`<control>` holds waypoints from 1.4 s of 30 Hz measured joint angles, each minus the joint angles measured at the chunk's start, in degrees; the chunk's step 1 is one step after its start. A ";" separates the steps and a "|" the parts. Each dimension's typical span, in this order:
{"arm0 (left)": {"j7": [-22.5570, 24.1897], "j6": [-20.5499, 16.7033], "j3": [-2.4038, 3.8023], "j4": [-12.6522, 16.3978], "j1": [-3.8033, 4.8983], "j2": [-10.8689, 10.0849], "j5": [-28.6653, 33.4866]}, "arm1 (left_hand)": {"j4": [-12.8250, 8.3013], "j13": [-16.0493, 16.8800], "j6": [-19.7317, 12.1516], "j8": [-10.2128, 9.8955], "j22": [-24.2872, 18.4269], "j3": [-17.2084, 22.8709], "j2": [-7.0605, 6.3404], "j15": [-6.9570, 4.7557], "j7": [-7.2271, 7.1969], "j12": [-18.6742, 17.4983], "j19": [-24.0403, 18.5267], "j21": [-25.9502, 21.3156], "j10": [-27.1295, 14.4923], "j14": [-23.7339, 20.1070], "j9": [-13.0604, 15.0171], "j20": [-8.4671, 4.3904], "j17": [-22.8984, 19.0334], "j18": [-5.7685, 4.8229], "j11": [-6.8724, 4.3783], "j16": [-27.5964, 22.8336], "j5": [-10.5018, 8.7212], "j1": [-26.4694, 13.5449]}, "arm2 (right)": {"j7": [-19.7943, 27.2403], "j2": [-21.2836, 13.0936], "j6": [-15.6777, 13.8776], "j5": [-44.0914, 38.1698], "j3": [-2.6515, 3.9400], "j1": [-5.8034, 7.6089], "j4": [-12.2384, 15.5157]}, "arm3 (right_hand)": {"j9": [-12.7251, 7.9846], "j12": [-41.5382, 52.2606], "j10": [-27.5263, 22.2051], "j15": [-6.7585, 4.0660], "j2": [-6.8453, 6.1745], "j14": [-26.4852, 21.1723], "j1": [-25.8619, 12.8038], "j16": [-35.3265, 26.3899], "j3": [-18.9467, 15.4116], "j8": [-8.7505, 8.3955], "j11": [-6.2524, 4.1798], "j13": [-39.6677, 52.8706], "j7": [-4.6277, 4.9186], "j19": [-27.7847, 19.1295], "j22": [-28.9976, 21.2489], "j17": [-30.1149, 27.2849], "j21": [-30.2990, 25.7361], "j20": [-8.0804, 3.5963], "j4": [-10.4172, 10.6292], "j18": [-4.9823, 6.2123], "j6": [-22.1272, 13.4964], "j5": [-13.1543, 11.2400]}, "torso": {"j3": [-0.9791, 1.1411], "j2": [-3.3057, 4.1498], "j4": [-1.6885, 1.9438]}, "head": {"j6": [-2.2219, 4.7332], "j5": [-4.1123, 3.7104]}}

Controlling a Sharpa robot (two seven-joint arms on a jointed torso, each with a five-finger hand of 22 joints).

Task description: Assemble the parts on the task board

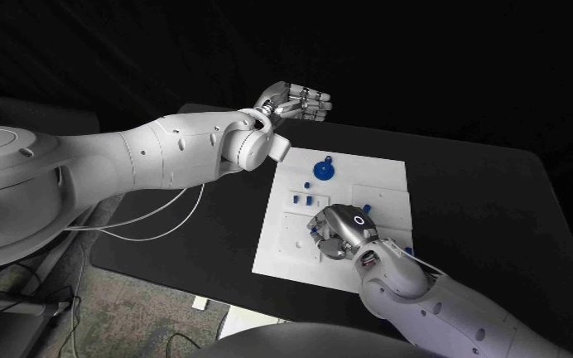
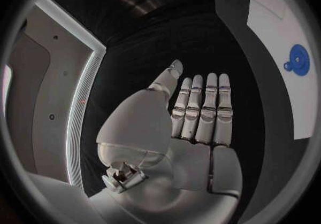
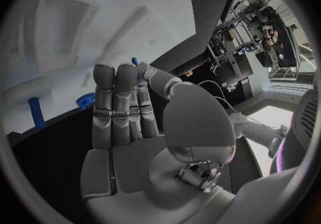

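Note:
The white task board (image 1: 340,209) lies in the middle of the black table. A round blue part (image 1: 322,171) sits near its far edge and small blue parts (image 1: 301,199) stand at its left side. My right hand (image 1: 343,232) hovers low over the board's near half, fingers curled in towards the thumb. A bit of blue (image 3: 134,61) shows by its thumb tip; I cannot tell if it is held. My left hand (image 1: 296,103) is raised beyond the board's far left corner, flat and holding nothing (image 2: 197,112). The left wrist view shows the board (image 2: 281,31) and the round blue part (image 2: 298,59).
A blue peg (image 3: 37,113) and another blue part (image 3: 85,100) stand on the board ahead of my right hand. One more small blue part (image 1: 368,207) lies right of that hand. White cables (image 1: 156,217) trail over the table's left edge.

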 measured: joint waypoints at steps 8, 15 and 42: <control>-0.07 0.08 0.00 0.00 0.00 0.09 0.02 | 0.00 0.00 0.00 0.00 -0.23 0.00 0.00 0.00 0.00 0.00 0.00 0.00 0.00 0.00 0.00 0.00 0.00 0.01 0.00 0.00 0.00 0.00 | -0.80 0.32 -0.12 -0.72 -0.05 0.00 -0.49 | -0.01 -0.04 0.19 0.01 -0.01 0.01 0.00 0.03 -0.01 -0.04 0.18 0.00 0.00 0.14 0.96 -0.04 -0.89 -0.06 0.01 0.05 0.00 -0.12 | -0.02 0.00 0.01 | 0.10 -0.05; -0.12 0.15 0.00 0.02 0.00 0.12 0.03 | 0.00 0.00 0.00 0.00 -0.23 0.00 0.00 0.00 0.00 0.00 0.00 0.00 0.00 0.00 0.00 0.00 0.00 0.00 0.00 0.00 0.00 0.00 | -1.73 0.66 -0.31 -1.41 -0.08 0.00 -0.88 | -0.01 -0.07 0.48 -0.13 -0.01 -0.12 0.00 0.03 0.07 -0.05 -0.11 0.00 0.00 0.54 1.71 -0.10 -1.32 -0.07 -0.21 0.10 0.00 0.06 | 0.01 0.01 0.01 | 0.16 0.01; -0.39 0.59 -0.01 0.10 0.00 0.06 0.05 | 0.00 0.00 0.00 0.00 -0.53 0.00 0.00 0.00 0.00 0.00 0.00 0.00 0.00 0.00 0.00 0.00 0.00 0.00 0.00 0.00 0.00 0.00 | -3.35 0.96 -0.59 -1.99 -0.35 0.00 -2.04 | 0.01 0.07 0.47 -0.11 -0.11 -0.10 -0.09 0.03 0.21 -0.17 -0.13 0.00 0.00 1.05 3.36 -0.10 -3.05 0.03 -0.37 -0.13 0.00 0.05 | 0.03 0.02 -0.03 | 0.58 -0.26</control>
